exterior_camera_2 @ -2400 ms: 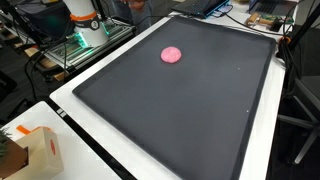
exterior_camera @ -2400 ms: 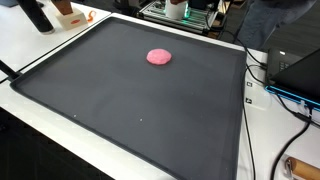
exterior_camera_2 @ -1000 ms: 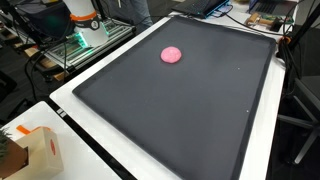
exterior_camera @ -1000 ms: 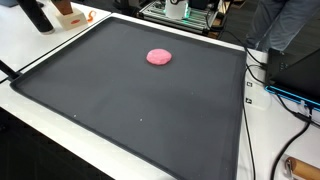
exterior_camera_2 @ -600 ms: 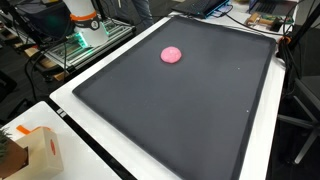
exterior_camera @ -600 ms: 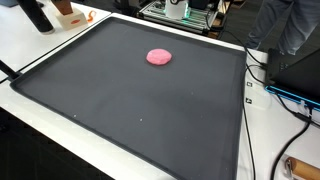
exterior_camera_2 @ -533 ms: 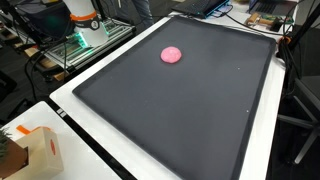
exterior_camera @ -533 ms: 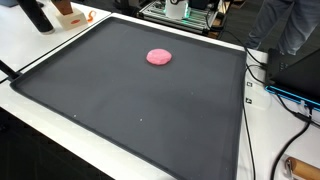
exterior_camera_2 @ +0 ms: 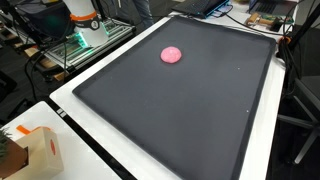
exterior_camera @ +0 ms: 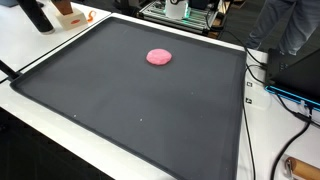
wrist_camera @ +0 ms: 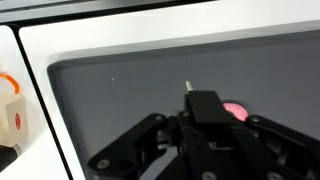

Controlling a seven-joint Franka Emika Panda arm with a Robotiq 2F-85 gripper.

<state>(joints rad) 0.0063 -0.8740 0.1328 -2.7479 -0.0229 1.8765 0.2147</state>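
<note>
Disc [exterior_camera: 158, 57] (pink) lies on black mat [exterior_camera: 120, 115] well inside every edge; whether claw [wrist_camera: 205, 138] is clenched cannot be told.

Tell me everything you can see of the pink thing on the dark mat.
The pink lump is small, round and low-domed, evenly coloured, matte, soft-looking like dough or putty. It lies flat on the dark mat, toward its far end in both exterior views, clear of the rim. Only the mat touches it.
</note>
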